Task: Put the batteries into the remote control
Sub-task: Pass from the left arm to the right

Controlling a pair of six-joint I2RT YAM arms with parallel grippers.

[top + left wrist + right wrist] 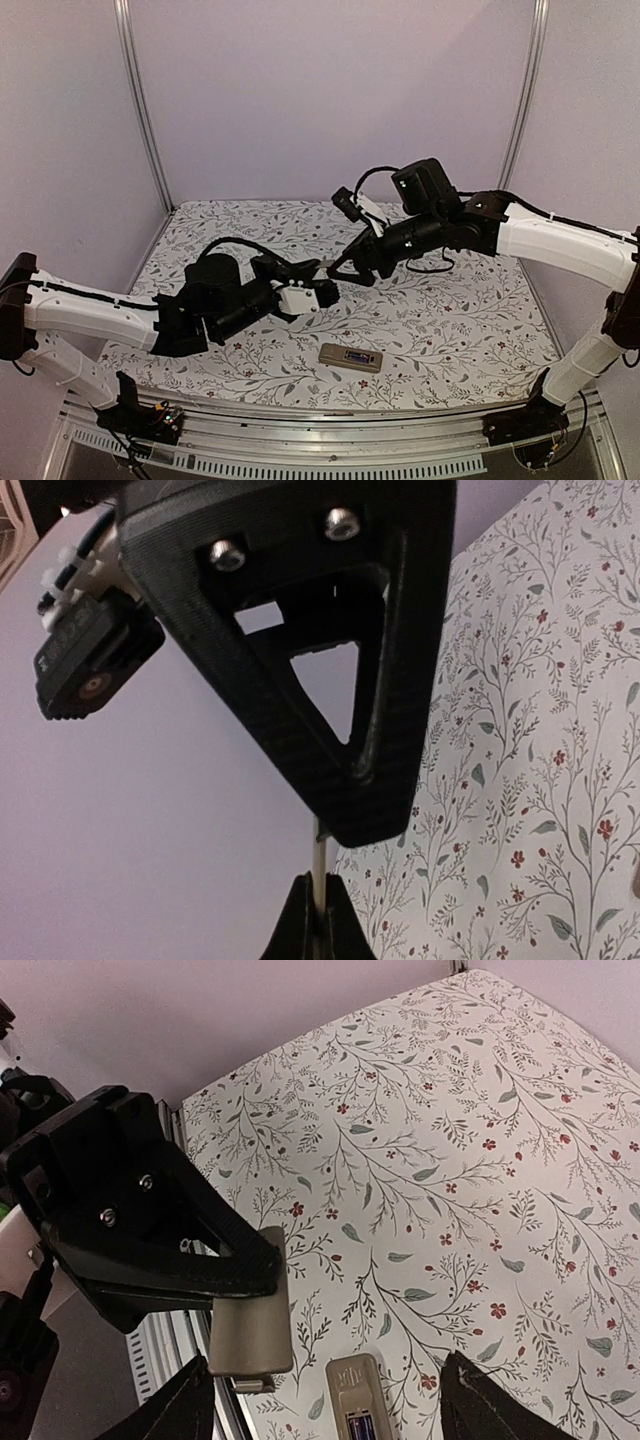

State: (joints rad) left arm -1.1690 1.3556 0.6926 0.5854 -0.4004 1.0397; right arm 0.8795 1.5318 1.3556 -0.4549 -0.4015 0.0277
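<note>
The left arm (90, 315) reaches low from the near left toward the middle, left jaws closed on a thin cover (250, 1325). The right arm (560, 240) stretches in from the right, higher, wrist tipped down, right jaws wide open, just beside the left jaws.

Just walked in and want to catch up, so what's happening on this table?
The left gripper is shut on a small flat grey cover, holding it up above the flowered cloth. The right gripper hangs open right beside it, gripping nothing. The remote lies on the cloth near the front edge, back up, its battery bay uncovered, with something dark inside that is too small to make out.
</note>
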